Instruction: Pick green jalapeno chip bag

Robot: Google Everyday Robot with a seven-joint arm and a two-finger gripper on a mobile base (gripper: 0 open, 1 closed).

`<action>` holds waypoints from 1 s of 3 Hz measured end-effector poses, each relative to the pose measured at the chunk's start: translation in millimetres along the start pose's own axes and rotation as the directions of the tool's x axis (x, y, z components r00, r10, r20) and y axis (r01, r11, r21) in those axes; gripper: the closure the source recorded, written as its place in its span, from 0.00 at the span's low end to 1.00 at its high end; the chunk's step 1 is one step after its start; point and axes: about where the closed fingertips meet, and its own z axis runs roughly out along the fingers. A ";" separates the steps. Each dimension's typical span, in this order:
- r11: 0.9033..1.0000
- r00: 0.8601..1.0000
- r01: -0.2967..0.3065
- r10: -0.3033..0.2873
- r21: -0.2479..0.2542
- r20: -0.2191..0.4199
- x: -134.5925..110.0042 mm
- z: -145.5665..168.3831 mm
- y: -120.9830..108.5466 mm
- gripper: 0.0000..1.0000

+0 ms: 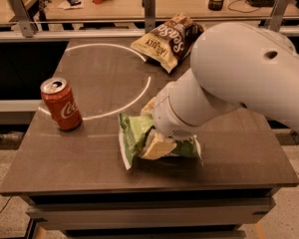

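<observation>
Item 1: red cola can [62, 105], upright, silver lid up. It carries white script on its side, brand style Coca-Cola, only partly legible. It serves as the landmark below.

Item 2: green jalapeno chip bag [134, 133], crumpled light-green foil with white edges. It lies flat on the worktop [89, 168], right of the can and slightly nearer the front edge, well apart from it. Its lettering is not legible and its contents are not visible.

Item 3: cream-and-brown chip bag [169, 41], lying far right of the can toward the back edge. Of its large brown lettering, "Sens" is readable, seen inverted.

Item 4: white painted arc [139, 96] on the worktop, curving behind and right of the can.

Item 5: gripper [154, 143], cream-coloured, at the end of a bulky white arm [239, 68]. It sits right of the can, down on the green bag. Whether the jaws pinch the bag cannot be told.
</observation>
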 end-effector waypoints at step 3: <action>0.986 0.977 -0.168 0.166 0.002 0.134 0.0 -43.4 -47.6 1.00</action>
